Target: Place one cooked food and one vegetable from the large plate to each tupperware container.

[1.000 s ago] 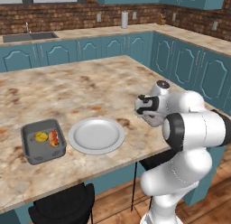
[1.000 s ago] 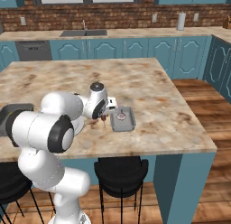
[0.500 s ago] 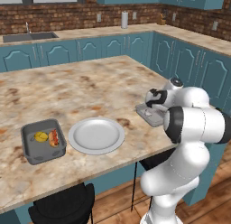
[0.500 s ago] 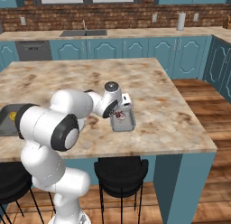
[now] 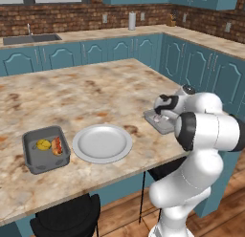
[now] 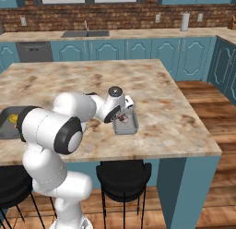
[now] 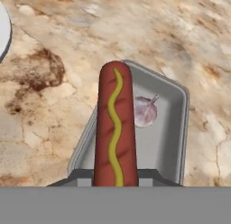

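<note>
- Large plate [image 5: 102, 143]: round, flat, pale grey-white, broad rim; lies bare on the marbled island top, between the two trays.
- Tupperware container, left [image 5: 29, 157]: shallow dark-grey tray just beside the plate; holds a yellow vegetable lump [image 5: 43, 145] and a red-orange hot-dog piece [image 5: 57, 145], side by side.
- Tupperware container, right [image 7: 173, 133]: same build, near the island's edge; a pale pinkish garlic-like bulb [image 7: 145, 111] rests inside.
- Hot dog [image 7: 115, 128]: red with a wavy mustard line, above the right tray.

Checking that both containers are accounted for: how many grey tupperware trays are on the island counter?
2. One tray sits left of the large plate, holding a yellow vegetable and a hot dog. The other lies under the gripper, which holds a second hot dog.
</note>
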Robot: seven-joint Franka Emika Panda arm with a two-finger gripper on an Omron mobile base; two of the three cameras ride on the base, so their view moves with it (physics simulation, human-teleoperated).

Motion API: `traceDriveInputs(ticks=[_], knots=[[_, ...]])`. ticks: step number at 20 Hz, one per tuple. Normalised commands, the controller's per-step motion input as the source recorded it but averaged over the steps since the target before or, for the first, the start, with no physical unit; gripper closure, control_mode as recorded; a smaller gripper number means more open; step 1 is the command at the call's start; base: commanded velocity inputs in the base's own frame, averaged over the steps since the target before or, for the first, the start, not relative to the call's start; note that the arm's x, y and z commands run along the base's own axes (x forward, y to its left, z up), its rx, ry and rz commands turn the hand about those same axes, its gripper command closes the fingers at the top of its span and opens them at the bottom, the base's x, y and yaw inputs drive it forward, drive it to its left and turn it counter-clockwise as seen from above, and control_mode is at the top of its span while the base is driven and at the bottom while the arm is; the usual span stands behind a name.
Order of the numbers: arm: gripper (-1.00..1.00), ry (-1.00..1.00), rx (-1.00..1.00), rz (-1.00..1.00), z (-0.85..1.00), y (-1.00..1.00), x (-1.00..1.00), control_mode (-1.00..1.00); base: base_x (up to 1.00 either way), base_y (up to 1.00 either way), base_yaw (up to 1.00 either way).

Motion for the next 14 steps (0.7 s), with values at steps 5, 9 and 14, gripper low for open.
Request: traceDriveInputs(ticks=[5, 9, 14], knots=[[1.00, 0.10, -0.03, 0.09, -0.43, 0.00, 0.13, -1.00, 0.00, 0.00, 0.00], [1.00, 0.11, -0.05, 0.00, -0.32, 0.00, 0.34, -1.00, 0.00, 0.00, 0.00], [1.00, 0.01, 0.00, 0.02, -0.13, 0.00, 0.25, -1.00, 0.00, 0.00, 0.00]])
